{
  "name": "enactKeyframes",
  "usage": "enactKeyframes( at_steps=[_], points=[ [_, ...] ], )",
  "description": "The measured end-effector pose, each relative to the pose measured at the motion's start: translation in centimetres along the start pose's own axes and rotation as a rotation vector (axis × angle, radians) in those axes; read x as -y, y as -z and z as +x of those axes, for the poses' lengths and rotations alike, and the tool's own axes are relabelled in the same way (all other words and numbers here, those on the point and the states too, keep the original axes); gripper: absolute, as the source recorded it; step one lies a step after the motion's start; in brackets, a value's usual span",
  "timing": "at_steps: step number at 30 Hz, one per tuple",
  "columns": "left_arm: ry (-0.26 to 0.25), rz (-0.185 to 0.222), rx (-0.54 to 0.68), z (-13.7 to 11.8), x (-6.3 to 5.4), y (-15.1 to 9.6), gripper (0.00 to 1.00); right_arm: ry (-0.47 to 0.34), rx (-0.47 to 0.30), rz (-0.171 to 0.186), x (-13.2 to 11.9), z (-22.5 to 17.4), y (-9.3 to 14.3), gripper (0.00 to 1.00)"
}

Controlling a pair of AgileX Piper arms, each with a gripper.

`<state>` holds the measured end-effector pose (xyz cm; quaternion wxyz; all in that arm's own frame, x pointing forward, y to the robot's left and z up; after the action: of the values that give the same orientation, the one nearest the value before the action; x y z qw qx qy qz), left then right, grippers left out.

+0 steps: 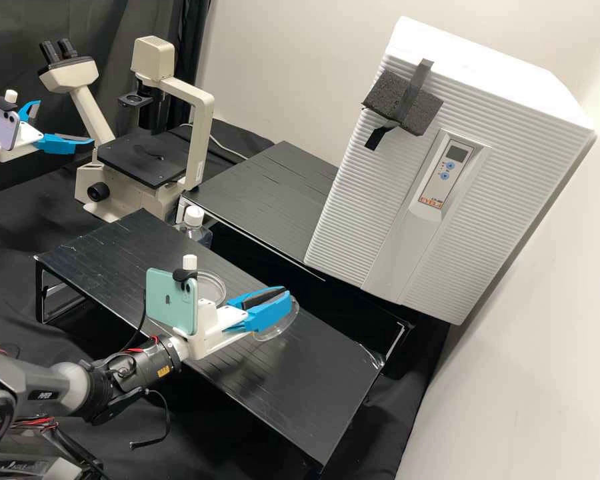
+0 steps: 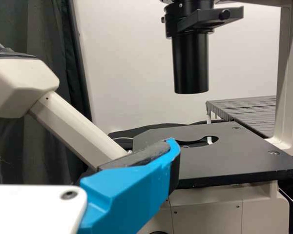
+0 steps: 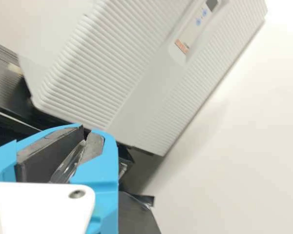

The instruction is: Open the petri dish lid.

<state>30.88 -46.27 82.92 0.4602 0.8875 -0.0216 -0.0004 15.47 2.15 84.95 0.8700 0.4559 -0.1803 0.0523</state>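
In the high view, my right gripper (image 1: pixel 280 303) is shut on a clear petri dish lid (image 1: pixel 280 329), which hangs tilted over the low black stand. Behind the phone mount, a round clear petri dish (image 1: pixel 211 288) lies on that stand, apart from the lid. In the right wrist view, the lid's clear edge (image 3: pixel 70 163) is pinched between the dark pads of my right gripper (image 3: pixel 89 132). My left gripper (image 1: pixel 65 123) is open and empty at the microscope's left. One blue finger of my left gripper (image 2: pixel 132 187) shows before the microscope stage in the left wrist view.
The microscope (image 1: pixel 193 113) stands at the back left. A capped bottle (image 1: pixel 194 223) is just behind the low black stand (image 1: pixel 107 260). Another black platform (image 1: pixel 267 193) lies farther back, and a large white ribbed unit (image 1: pixel 500 173) is at the right.
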Motion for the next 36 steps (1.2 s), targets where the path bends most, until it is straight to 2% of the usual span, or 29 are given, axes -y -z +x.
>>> enactKeyframes(
  at_steps=[4, 17, 23, 29, 32, 36],
  points=[
    [0.0, 0.0, 0.0, 0.0, 0.0, 0.0, 1.0, -0.006, 0.011, -0.015, 0.5, 0.4, -0.1, 0.0],
    [0.0, 0.0, 0.0, 0.0, 0.0, 0.0, 1.0, -0.029, 0.142, -0.061, 0.3, 0.6, -2.0, 0.0],
    [0.0, 0.0, 0.0, 0.0, 0.0, 0.0, 1.0, -0.052, 0.197, -0.07, -0.1, 0.6, -2.9, 0.0],
    [0.0, 0.0, 0.0, 0.0, 0.0, 0.0, 1.0, -0.077, 0.238, -0.112, -0.6, 0.4, -3.5, 0.0],
    [0.0, 0.0, 0.0, 0.0, 0.0, 0.0, 1.0, -0.083, 0.242, -0.121, -0.8, 0.3, -3.6, 0.0],
    [0.0, 0.0, 0.0, 0.0, 0.0, 0.0, 1.0, -0.078, 0.244, -0.157, -0.8, 0.3, -3.6, 0.0]
  ],
)
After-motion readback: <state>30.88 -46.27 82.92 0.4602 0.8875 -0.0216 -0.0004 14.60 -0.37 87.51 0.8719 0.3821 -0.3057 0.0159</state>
